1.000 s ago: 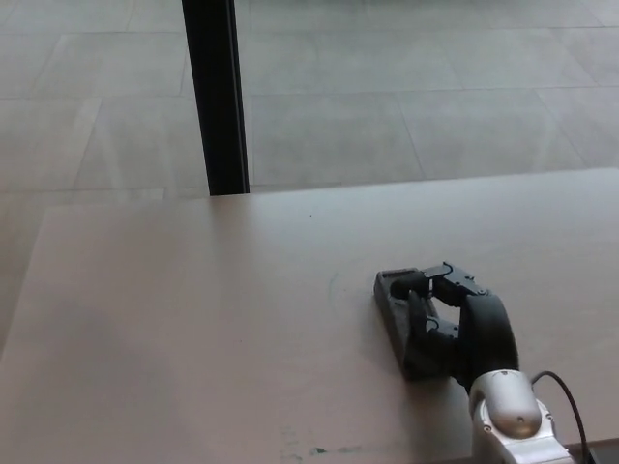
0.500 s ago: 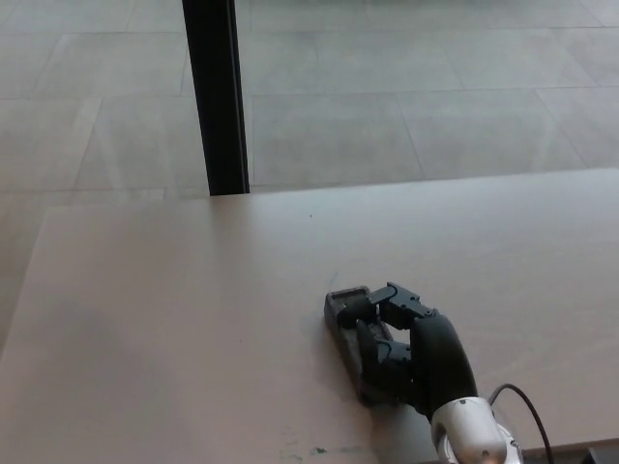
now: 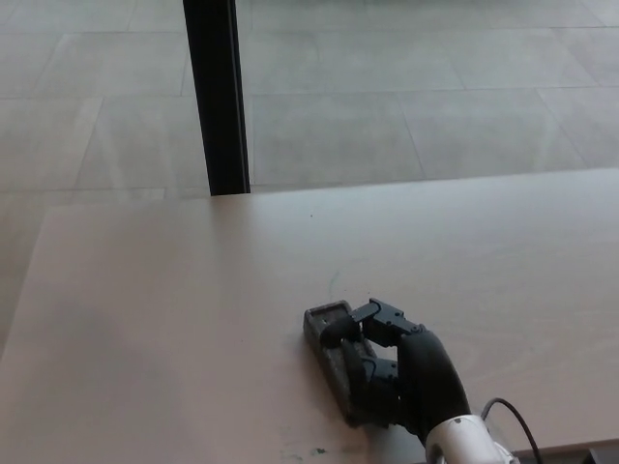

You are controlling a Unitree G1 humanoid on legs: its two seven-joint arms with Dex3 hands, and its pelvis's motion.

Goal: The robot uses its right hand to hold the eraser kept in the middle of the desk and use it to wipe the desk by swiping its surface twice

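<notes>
Head view, read left to right. The left of the frame holds only bare desk (image 3: pixel 174 319); a black post (image 3: pixel 217 97) rises in the upper left against the tiled floor (image 3: pixel 416 106) beyond the far edge. No left hand shows. Faint greenish marks (image 3: pixel 314 450) lie at the lower edge, just left of centre. Right of these, in the lower centre, the eraser (image 3: pixel 329 340) lies flat on the desk, clasped by the right hand (image 3: pixel 401 367), whose fingers wrap over its top and side.

Likely risks: the hand sits close to the near edge, so a swipe carried too far toward the camera could push the eraser off the desk; uneven downward pressure could tip the block and loosen the clasp.

The eraser appears as a dark, elongated block, angled toward the upper left, its far end clear of the fingers.
</notes>
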